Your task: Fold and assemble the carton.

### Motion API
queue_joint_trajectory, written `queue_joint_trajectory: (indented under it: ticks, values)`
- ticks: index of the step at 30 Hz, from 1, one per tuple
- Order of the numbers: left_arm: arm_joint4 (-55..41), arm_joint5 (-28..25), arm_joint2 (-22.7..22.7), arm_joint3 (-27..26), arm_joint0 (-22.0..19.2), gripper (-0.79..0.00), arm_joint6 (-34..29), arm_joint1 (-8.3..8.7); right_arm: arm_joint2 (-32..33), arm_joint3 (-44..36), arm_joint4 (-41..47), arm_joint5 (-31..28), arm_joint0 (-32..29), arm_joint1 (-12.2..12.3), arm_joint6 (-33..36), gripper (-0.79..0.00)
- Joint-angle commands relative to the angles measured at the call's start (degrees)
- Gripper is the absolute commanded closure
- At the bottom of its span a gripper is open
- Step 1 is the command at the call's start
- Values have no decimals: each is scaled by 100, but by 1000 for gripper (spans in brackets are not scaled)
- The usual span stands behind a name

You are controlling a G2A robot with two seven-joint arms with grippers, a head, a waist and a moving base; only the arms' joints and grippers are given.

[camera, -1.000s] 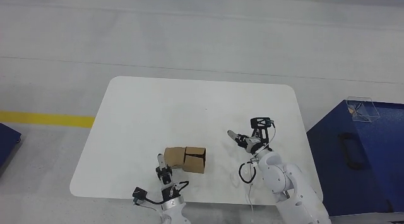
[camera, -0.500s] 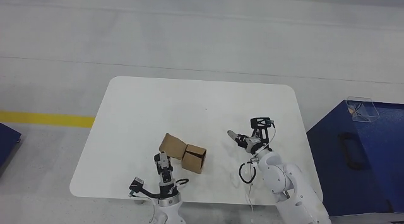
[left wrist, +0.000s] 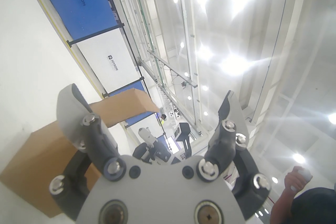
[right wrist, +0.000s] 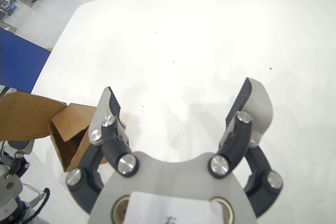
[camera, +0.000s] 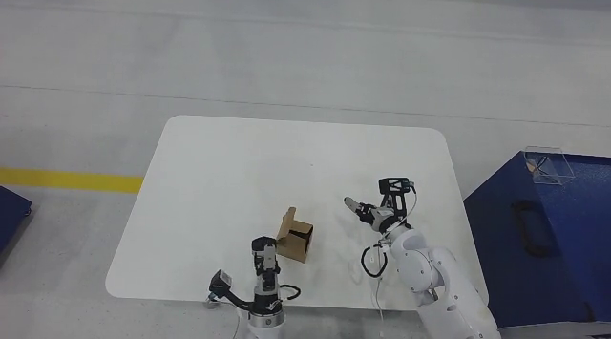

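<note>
Carton [camera: 297,236] on the table [camera: 286,158], close to the robot's edge

You have the carton lying about midway along the table's width, near the edge closest to the robot; one flap [camera: 285,221] stands up on the carton's left side; the left gripper [camera: 264,246] sits just beside the carton, to its left and nearer the robot, and you cannot tell whether it touches; the right gripper [camera: 351,204] hangs to the carton's right, apart from it, over bare table; a cabinet [camera: 539,253] stands on the floor right of the table, with a bin [camera: 546,162] on its far end.
</note>
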Motion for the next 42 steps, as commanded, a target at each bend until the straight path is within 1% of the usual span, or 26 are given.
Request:
queue_joint_trajectory:
  ticks: [1,4,7,10,12,15,18,20,22,23,24,25,26,27,29,31,32,37,38,40,42]
  values:
    - [172,14,56,40,63,-785,14,-13,0,0,0,0,0,0,0,-785]
    - [369,84,183,96,102,-785,84,-37,0,0,0,0,0,0,0,-785]
    - [460,175,359,180,77,-785,175,-25,0,0,0,0,0,0,0,-785]
    - [452,345,509,142,68,-785,345,-10,0,0,0,0,0,0,0,-785]
    - [470,424,531,30,134,-785,425,14,0,0,0,0,0,0,0,-785]
    - [580,549,370,-253,303,-785,550,65,0,0,0,0,0,0,0,-785]
    - [703,798,106,-534,369,-785,798,121,0,0,0,0,0,0,0,-785]
    - [582,1029,-63,-480,264,-785,993,125,0,0,0,0,0,0,0,-785]
    - [670,1673,-166,-288,-29,-785,953,109,0,0,0,0,0,0,0,-785]
    - [755,1903,-149,-177,-153,-785,881,97,-7,3,-8,-16,-9,1,5,-785]
    - [734,2114,-121,-38,-257,-785,631,83,-15,5,-47,-71,-30,6,23,-785]
    - [786,2303,-100,-15,-378,-785,439,75,-19,-8,-135,-133,-47,15,51,-785]
    - [852,2398,-69,-11,-443,-785,309,71,-27,-33,-274,-172,-68,27,94,-785]
    - [804,2442,-35,8,-467,-785,36,67,-28,-86,-351,-199,-101,35,106,-785]
    - [762,2596,-50,-185,-504,-785,-499,81,-15,-192,-450,-239,-175,51,199,-785]
    - [473,2528,-90,-514,-428,-785,-1010,97,20,-307,-491,-245,-241,64,277,-785]
    - [324,2448,-110,-702,-394,-785,-1109,101,41,-352,-474,-263,-270,68,308,-785]
    - [324,2448,-110,-702,-394,-785,-1109,101,89,-403,-431,-396,-333,86,417,-785]
    - [280,2440,-83,-688,-370,-785,-1263,101,85,-395,-422,-392,-335,85,413,-785]
    - [-7,2604,-79,-725,-345,-785,-1843,102,77,-375,-405,-379,-329,82,393,-785]
    - [-201,2618,-17,-838,-282,-785,-2159,97,69,-346,-405,-356,-319,80,372,-785]
